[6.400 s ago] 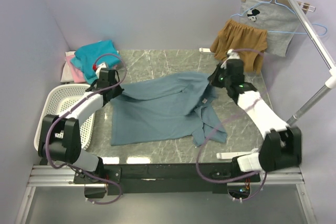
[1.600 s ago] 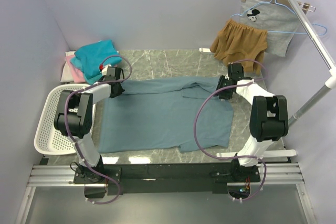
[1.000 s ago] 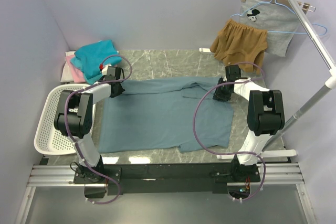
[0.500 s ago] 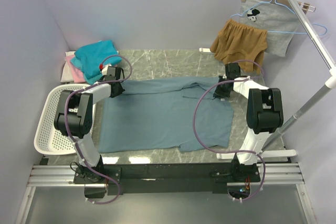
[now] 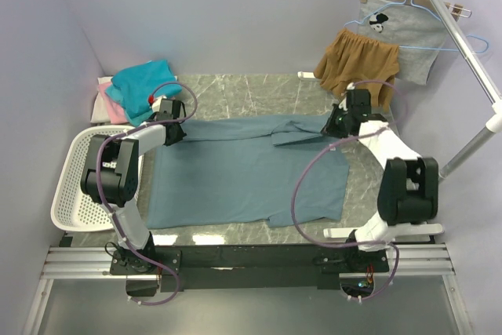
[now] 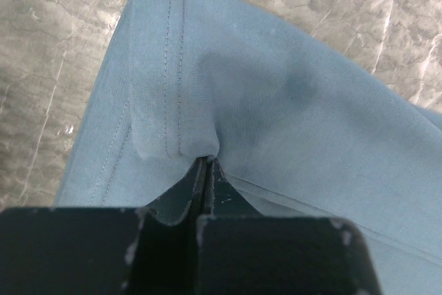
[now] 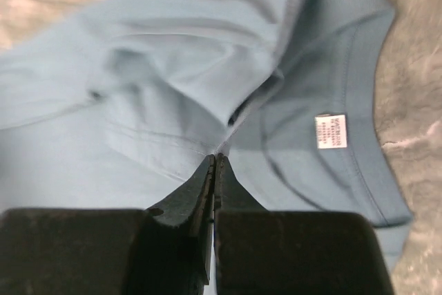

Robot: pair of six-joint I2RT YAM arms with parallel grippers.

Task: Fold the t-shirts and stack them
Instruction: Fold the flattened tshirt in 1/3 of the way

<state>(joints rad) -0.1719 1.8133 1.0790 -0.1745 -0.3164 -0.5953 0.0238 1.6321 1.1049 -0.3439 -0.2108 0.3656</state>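
Grey-veined marble table (image 5: 235, 92) fills the space between lilac walls, and the large grey-blue t-shirt (image 5: 243, 170) lies spread across the middle of the table, reaching almost to its near edge. Some seconds ago this shirt lay mostly spread but rumpled at its right end; it is now drawn out flat and roughly rectangular.

The left gripper (image 5: 176, 136) is at the shirt's far left corner, towards the table's left side, where it was half a second ago. In the left wrist view its fingers (image 6: 207, 167) are pressed together on a pinch of the double-stitched hem, with bare marble beyond.

The right gripper (image 5: 329, 128) has changed most. Its arm has swung outward towards the table's right edge. Its fingers (image 7: 214, 160) are closed tight on a fold of cloth beside the collar, next to the white neck label (image 7: 330, 132), and that flap now stretches towards them.

At the table's far left corner a teal t-shirt (image 5: 141, 84) lies bunched on a pink one (image 5: 114, 107). A white basket (image 5: 74, 186) sits on the table's left end. Beyond the far right corner, mustard-brown shorts (image 5: 357, 60) and a grey printed garment (image 5: 404, 29) hang unchanged.
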